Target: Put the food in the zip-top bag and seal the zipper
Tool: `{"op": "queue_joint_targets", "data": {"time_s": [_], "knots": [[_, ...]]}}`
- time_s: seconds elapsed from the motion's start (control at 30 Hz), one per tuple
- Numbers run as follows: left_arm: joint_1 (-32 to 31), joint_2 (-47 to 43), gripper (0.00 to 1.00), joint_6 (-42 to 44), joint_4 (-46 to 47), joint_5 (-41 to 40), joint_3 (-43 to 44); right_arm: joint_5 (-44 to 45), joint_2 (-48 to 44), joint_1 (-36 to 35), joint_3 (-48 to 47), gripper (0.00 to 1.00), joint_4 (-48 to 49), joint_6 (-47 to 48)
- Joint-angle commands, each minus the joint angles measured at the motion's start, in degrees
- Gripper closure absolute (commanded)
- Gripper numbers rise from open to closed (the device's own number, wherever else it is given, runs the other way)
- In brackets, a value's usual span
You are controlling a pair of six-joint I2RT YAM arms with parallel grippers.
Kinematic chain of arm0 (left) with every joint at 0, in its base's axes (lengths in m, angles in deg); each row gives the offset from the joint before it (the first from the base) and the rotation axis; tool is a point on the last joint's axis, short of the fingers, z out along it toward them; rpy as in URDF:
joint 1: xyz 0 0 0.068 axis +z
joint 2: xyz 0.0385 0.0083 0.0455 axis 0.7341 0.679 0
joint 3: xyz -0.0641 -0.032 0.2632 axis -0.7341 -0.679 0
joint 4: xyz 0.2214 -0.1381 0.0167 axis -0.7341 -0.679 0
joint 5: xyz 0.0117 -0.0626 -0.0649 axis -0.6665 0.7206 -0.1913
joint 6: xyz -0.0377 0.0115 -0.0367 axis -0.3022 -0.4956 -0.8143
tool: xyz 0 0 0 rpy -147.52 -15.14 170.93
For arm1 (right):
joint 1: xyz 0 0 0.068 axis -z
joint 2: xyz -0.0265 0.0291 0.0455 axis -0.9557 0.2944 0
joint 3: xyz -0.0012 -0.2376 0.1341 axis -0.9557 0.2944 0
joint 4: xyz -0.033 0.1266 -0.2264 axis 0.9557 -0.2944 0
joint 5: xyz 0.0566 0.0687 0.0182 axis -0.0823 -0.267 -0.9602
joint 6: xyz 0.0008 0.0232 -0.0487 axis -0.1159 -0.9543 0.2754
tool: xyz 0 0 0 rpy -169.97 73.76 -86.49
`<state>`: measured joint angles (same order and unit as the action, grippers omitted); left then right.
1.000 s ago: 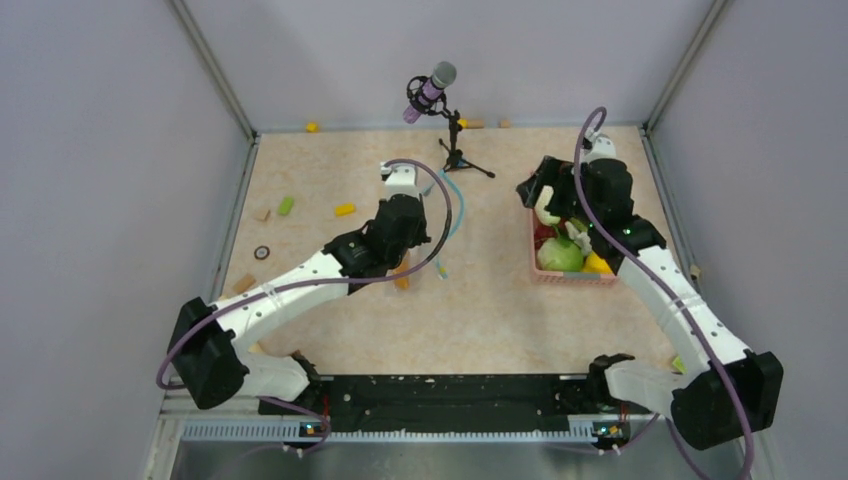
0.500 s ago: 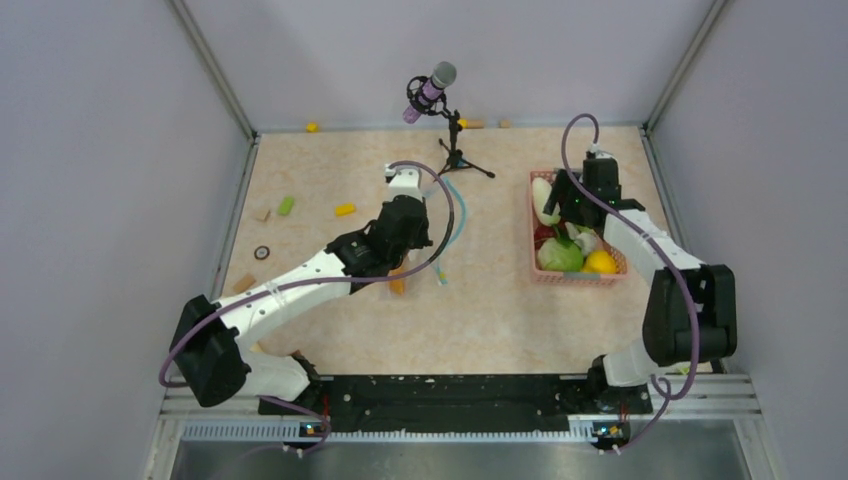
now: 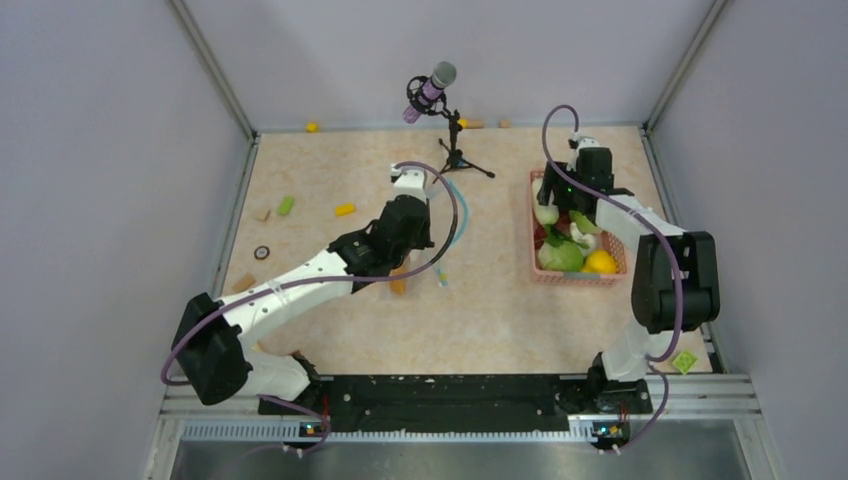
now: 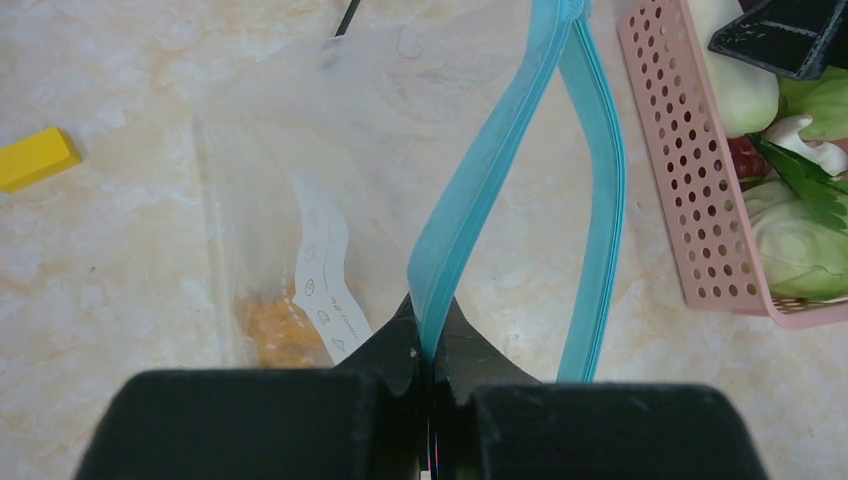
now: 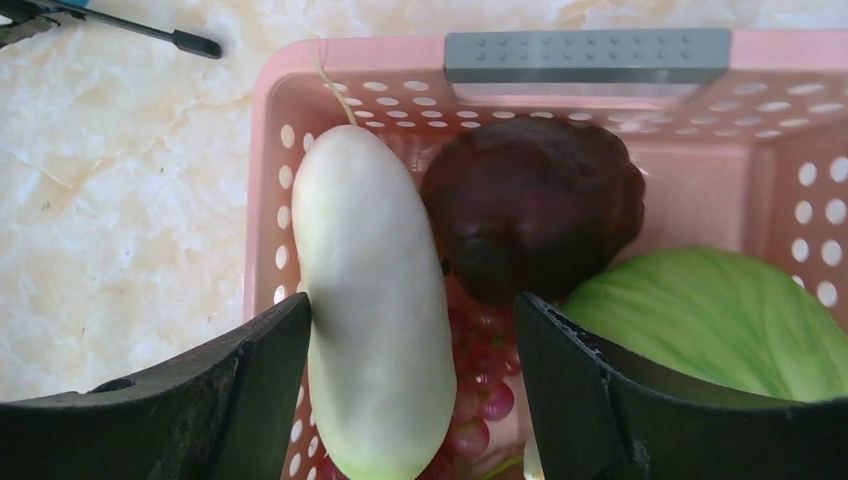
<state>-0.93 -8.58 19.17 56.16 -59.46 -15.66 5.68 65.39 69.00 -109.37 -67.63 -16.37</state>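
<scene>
From above, the right claw (image 3: pixel 558 198) hangs over the far end of the pink basket (image 3: pixel 575 279), where the food (image 3: pixel 562 255) sits. In the left wrist view, the left claw (image 4: pixel 428 345) pinches the blue strip (image 4: pixel 480 170) of the clear bag (image 4: pixel 300 130). In the right wrist view, the right claw is open. The smooth white vegetable (image 5: pixel 375 300) lies between its fingers, pointing straight ahead, against the left finger.

Zip-top bag (image 4: pixel 300 150) is held up by its rim, clear and crinkly, mouth gaping open. Zipper (image 4: pixel 480 190), light blue, is running as two separated strips, the nearer one pinched and standing up. Orange piece (image 4: pixel 272 330) is sitting in or under the bag, hard to tell which. White oblong vegetable (image 5: pixel 375 310), dark red piece (image 5: pixel 535 205), cabbage (image 5: pixel 710 320) and yellow-orange fruit (image 3: pixel 600 262) are sitting in the pink basket (image 5: pixel 270 130).
</scene>
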Motion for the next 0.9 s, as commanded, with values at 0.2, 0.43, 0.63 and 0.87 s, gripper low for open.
{"op": "queue_joint_targets", "data": {"time_s": [0.2,0.43,0.63,0.87], "knots": [[-0.2,1.2,1.0,1.0,3.0,0.4,1.0,-5.1,4.7,0.6,-4.0,0.31,3.8,1.5],[-0.1,2.0,1.0,1.1,3.1,1.0,1.7,-8.9,5.5,0.6,-4.6,0.44,0.3,-2.2],[-0.2,1.9,1.0,1.1,2.9,1.3,2.0,-8.5,3.2,0.7,-3.2,0.63,0.1,-5.4],[-0.1,0.5,1.0,-0.3,1.9,0.5,2.2,3.8,-4.9,0.6,1.1,0.75,1.8,-7.9]]}}
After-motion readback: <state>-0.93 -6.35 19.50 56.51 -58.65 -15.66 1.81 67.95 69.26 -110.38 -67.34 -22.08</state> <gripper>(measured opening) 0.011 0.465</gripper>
